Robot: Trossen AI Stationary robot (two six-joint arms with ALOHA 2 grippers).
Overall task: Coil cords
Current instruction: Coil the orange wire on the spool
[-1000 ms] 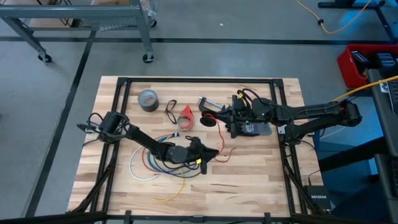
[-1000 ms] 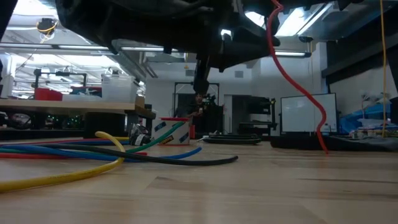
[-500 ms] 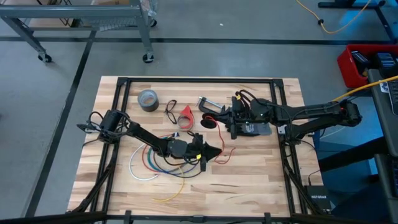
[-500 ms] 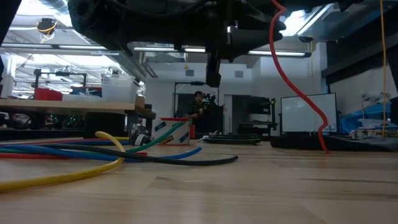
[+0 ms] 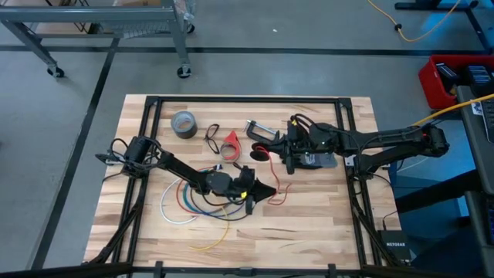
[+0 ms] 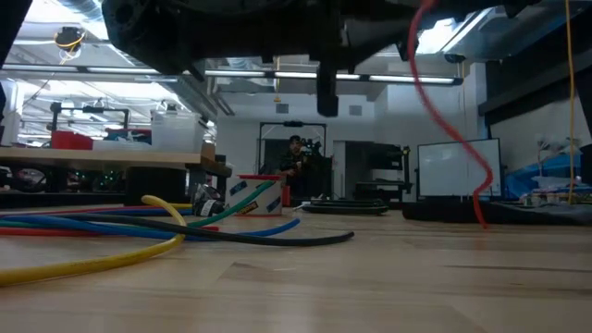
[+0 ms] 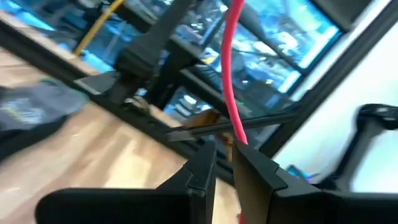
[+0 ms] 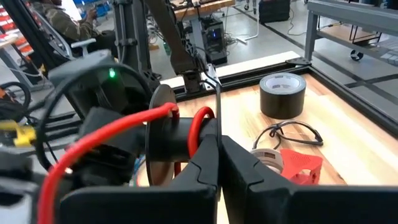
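1. Our left gripper (image 5: 269, 190) has its two fingers (image 7: 202, 169) nearly together, with the thin red wire (image 7: 231, 87) passing just beyond their tips.
2. Our right gripper (image 8: 219, 152) has its fingers fully closed, clamped on the small black spool (image 8: 163, 140), with a red turn of wire looped round the hub.
3. In the high view the spool (image 5: 259, 150) sits near the table's middle, held above the wood just beside the red cone piece (image 5: 232, 144); its flat faces stand upright and its axis runs level.
4. From the spool the wire (image 5: 279, 188) runs toward the table's near edge to our left gripper; in the low view it hangs steeply and wavily (image 6: 450, 139).
5. The grey tape roll (image 5: 183, 123) lies well apart, and the coloured wire bundle (image 5: 185, 202) lies under our left arm.
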